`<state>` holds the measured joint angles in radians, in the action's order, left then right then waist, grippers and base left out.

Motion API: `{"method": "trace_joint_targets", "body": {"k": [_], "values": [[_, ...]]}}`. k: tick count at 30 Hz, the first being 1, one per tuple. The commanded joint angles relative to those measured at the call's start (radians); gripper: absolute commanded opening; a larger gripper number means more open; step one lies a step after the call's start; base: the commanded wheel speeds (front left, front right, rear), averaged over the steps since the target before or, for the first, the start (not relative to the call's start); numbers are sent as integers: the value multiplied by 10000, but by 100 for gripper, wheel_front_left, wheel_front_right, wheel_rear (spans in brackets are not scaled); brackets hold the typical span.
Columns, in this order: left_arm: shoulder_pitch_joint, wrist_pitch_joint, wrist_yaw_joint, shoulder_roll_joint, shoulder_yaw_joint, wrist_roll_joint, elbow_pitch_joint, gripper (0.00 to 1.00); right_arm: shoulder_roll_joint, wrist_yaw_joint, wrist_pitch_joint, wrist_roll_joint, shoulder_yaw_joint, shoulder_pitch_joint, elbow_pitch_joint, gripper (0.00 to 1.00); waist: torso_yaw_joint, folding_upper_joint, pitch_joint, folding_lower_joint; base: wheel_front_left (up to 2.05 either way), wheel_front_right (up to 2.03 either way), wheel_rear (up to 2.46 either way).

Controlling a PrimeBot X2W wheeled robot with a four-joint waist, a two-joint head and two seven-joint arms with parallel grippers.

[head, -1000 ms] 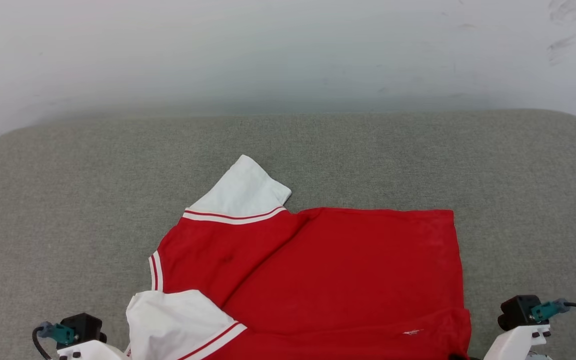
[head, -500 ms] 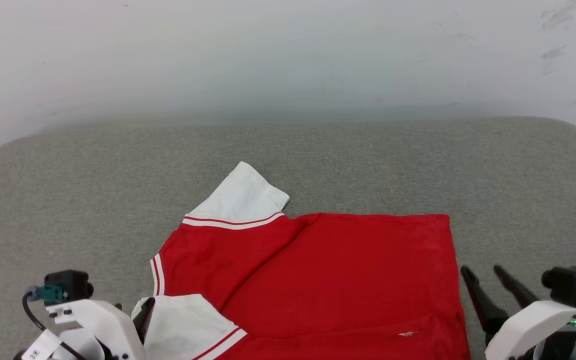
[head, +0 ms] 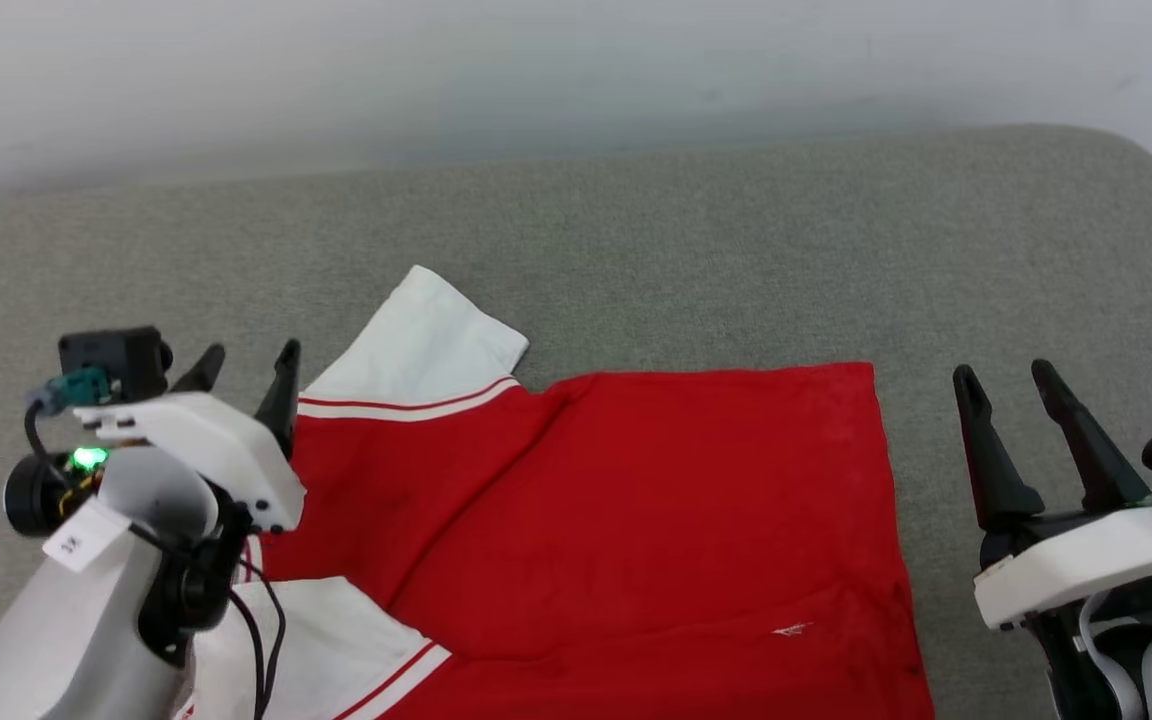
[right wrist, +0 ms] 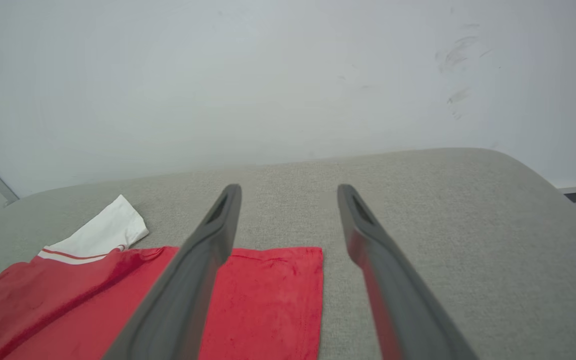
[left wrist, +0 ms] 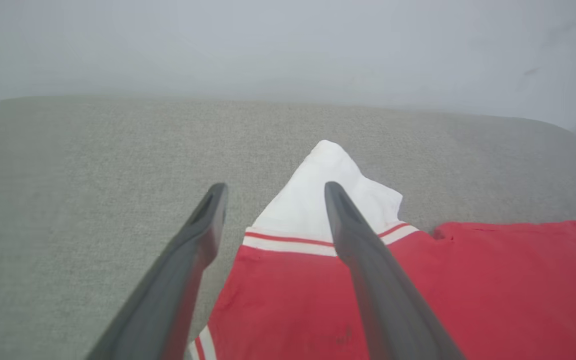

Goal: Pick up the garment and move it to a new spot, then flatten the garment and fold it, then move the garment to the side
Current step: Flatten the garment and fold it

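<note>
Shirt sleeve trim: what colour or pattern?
Trim: red-and-white stripes, at the base of the white sleeve. Clearest in left wrist view.

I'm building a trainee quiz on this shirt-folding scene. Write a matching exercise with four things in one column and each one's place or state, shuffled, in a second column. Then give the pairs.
Column one:
1. red jersey-style garment with white sleeves
2. far white sleeve with striped trim
3. left gripper
4. right gripper

Column two:
A. jaws open, over the bare grey woven-fabric cushion, right of the red cloth
B. jaws open, beside the striped trim
C. lies spread on the cushion
D. sticks out toward the wall

Pairs: 1-C, 2-D, 3-B, 4-A
</note>
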<state>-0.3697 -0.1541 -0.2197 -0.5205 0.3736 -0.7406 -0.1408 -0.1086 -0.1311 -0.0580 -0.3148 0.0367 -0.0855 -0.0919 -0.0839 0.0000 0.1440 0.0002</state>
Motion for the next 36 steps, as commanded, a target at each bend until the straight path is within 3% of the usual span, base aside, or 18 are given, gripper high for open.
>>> {"method": "trace_joint_targets", "body": {"k": [1,8,15,19,27,28,29,36], "values": [[-434,51,88,89,18,51,-197,100,70,8,76,32,-51,-246,-52,100,-424,0,617,-2,0,0,0],[-2415,-873,793,17,372,109,-1773,100,98,8,396,86,-372,-1000,185,100,-1153,0,1561,-2,0,0,0],[-4297,-3264,1757,-403,958,-112,-3553,100,274,8,773,-116,-630,-1358,826,100,-2009,0,2138,-2,0,0,0],[-4616,-4060,1792,-558,1099,-181,-3945,100,312,8,890,-280,-764,-1418,1064,100,-2245,0,2223,-2,0,0,0],[-4428,-6739,1471,-738,1638,-507,-4860,100,362,8,1087,-518,-935,-1491,1500,100,-2584,0,2398,-2,0,0,0],[-4350,-6936,1432,-711,1662,-583,-4857,70,359,8,1080,-554,-924,-1502,1557,100,-2599,0,2421,-2,0,0,0],[-4285,-7054,1420,-693,1671,-646,-4824,0,336,8,1052,-578,-922,-1520,1612,100,-2607,0,2446,-2,0,0,0],[-4280,-6567,1295,-678,1441,-702,-4277,0,-86,8,558,-1436,-1071,-1832,2196,100,-2446,0,2415,-2,0,0,0]]}}
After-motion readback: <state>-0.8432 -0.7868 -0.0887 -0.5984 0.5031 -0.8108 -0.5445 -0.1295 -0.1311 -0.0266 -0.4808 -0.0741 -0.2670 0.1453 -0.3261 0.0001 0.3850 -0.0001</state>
